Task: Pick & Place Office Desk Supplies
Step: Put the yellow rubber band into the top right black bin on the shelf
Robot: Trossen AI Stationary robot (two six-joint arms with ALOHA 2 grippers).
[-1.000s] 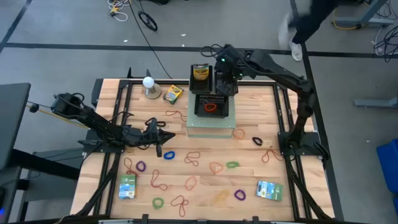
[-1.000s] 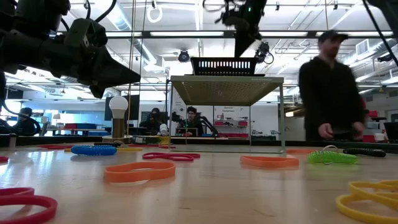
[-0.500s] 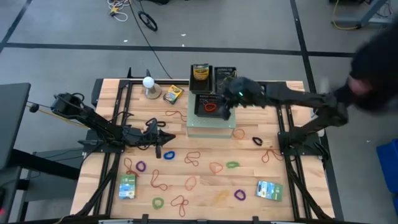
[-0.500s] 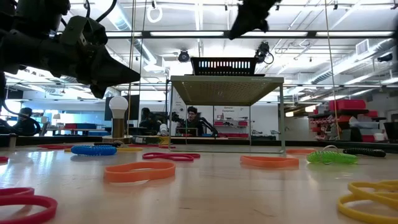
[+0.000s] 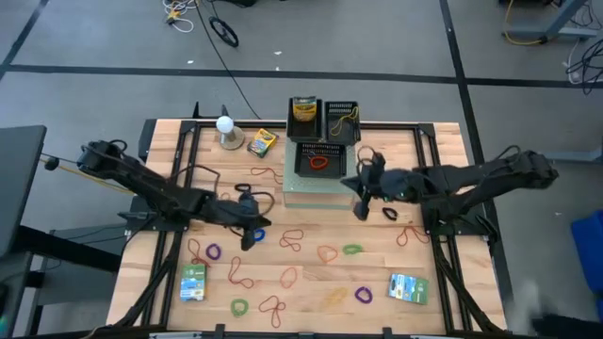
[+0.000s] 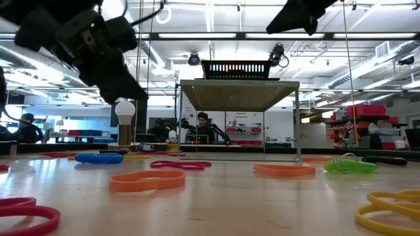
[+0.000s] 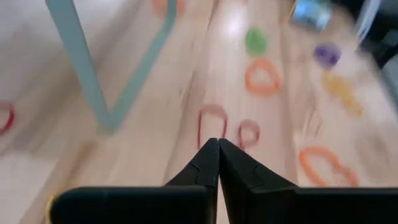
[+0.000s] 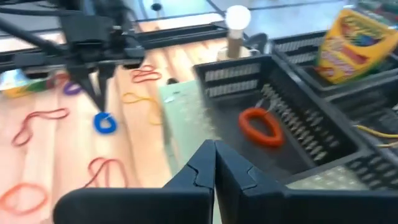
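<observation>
2 grippers closed, nothing held: left gripper (image 5: 247,233) just above blue rubber band (image 5: 256,234), right gripper (image 5: 361,206) near orange rubber band (image 5: 362,201) beside mesh stand (image 5: 320,193). Open fingers before descent, straddle 1 band strand, press to table (image 5: 311,278), then pinch.

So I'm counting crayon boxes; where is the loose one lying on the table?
High view: the loose crayon box lies at the table's far left, between the white ball and the black trays.
</observation>
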